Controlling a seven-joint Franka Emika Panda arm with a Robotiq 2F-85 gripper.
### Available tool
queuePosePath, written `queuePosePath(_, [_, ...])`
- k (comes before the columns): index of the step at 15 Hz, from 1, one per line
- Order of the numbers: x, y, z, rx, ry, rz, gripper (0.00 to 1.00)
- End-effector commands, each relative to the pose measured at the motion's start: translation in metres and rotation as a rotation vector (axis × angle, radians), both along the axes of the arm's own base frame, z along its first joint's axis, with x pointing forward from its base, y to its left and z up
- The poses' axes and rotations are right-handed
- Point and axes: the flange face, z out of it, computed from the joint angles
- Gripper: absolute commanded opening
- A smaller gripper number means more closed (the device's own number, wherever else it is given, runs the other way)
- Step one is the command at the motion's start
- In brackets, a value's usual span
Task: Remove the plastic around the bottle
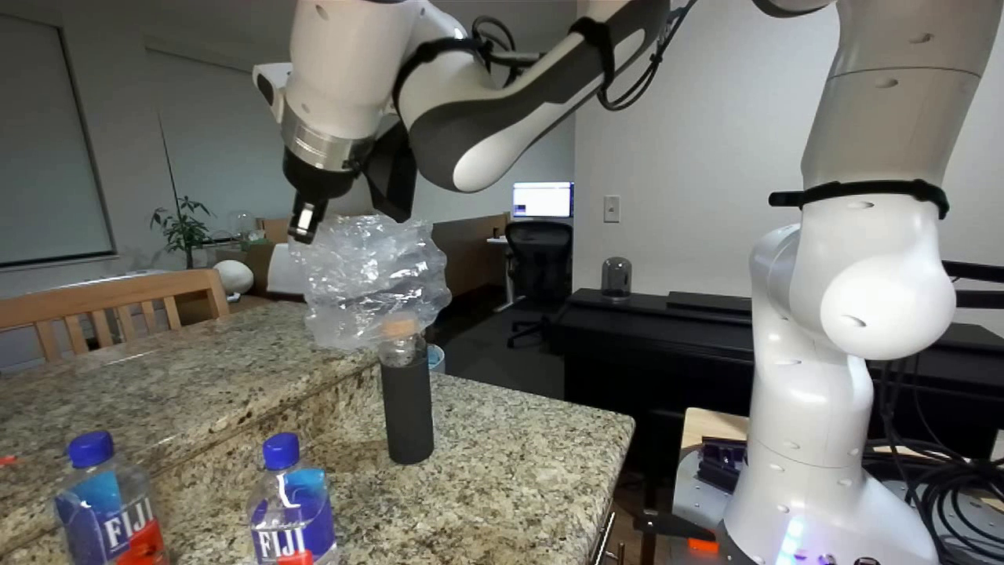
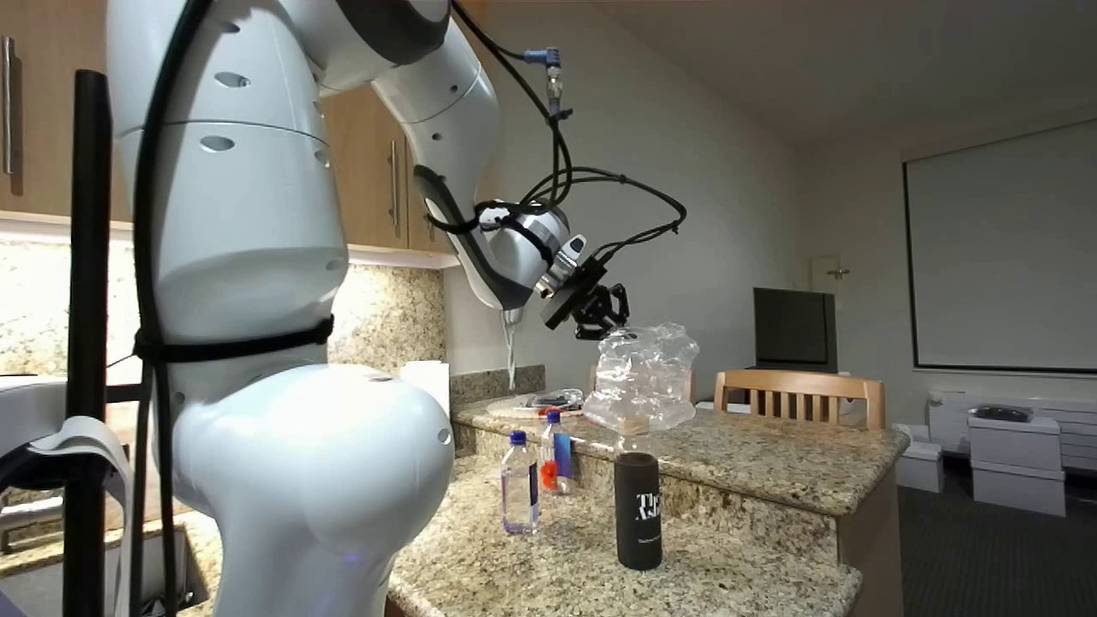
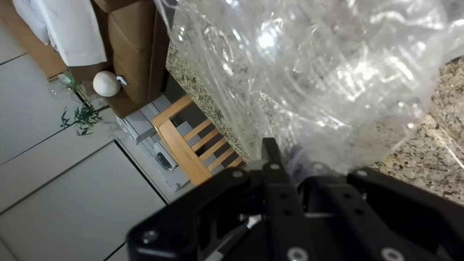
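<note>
Plainly, in both exterior views the bottle (image 1: pixel 409 412) stands right of the water bottles (image 1: pixel 292 510), the plastic (image 1: pixel 369 275) at its top, around or behind unclear. In the wrist view, the gripper (image 3: pixel 295 165) pinches the plastic narrowly, likely to draw it upward.

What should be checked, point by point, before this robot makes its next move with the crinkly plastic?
1. Pincer gripping the plastic: ok, shut on it.
2. Dark bottle upright on the lower counter: ok.
3. Plastic fully clear of the cork: cannot tell; the two overlap in both exterior views.
4. Both blue-capped water bottles upright and apart from the plastic: ok.
5. Plastic set down away from the dark bottle: not ok; the pincer holds it.
</note>
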Motion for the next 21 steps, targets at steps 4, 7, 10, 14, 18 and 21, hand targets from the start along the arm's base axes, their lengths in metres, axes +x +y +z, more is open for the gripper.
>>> queuePosePath(4, [0.014, 0.003, 0.019, 0.097, 0.019, -0.035, 0.1])
queuePosePath(7, [0.014, 0.011, 0.028, 0.087, -0.002, -0.017, 0.1])
queuePosePath(10, [0.015, 0.021, 0.033, 0.063, -0.017, 0.0, 0.1])
queuePosePath(14, [0.02, 0.027, 0.038, 0.064, -0.025, 0.004, 0.1])
queuePosePath(18, [0.024, 0.026, 0.041, 0.06, -0.03, -0.009, 0.1])
queuePosePath(21, [0.025, 0.028, 0.044, 0.069, -0.027, -0.01, 0.1])
